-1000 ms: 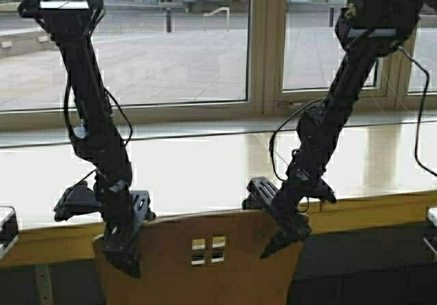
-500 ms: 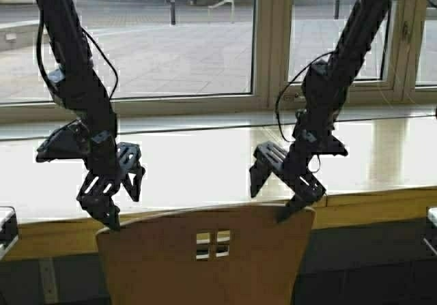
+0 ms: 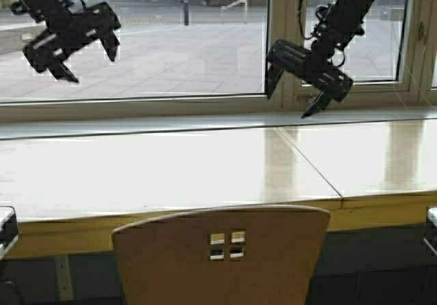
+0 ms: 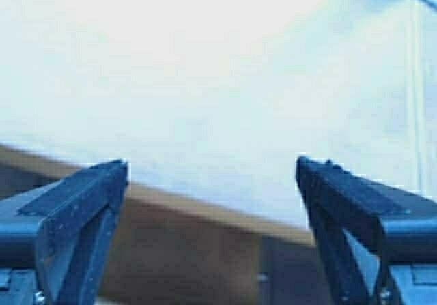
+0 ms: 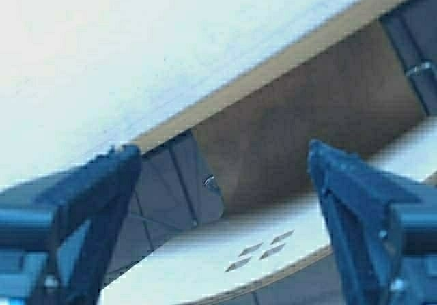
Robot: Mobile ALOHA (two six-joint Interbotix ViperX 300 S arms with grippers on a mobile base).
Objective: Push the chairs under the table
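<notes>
Table (image 3: pixel 171 172) spanned the view below the window. Chair (image 3: pixel 222 257) stood at its front edge, backrest upright. Left gripper (image 3: pixel 72 35) and right gripper (image 3: pixel 300 80) hung high above, fingers apart. Best raised clear of the backrest, then moved on.

Chair (image 3: pixel 222 260): tan plywood backrest, four square cutouts, seen at table (image 3: pixel 171 172) front edge, centre. Left gripper (image 3: pixel 68 35): raised before window (image 3: pixel 143 46), fingers spread. Right gripper (image 3: pixel 290 90): raised above table, fingers spread, nothing held.
</notes>
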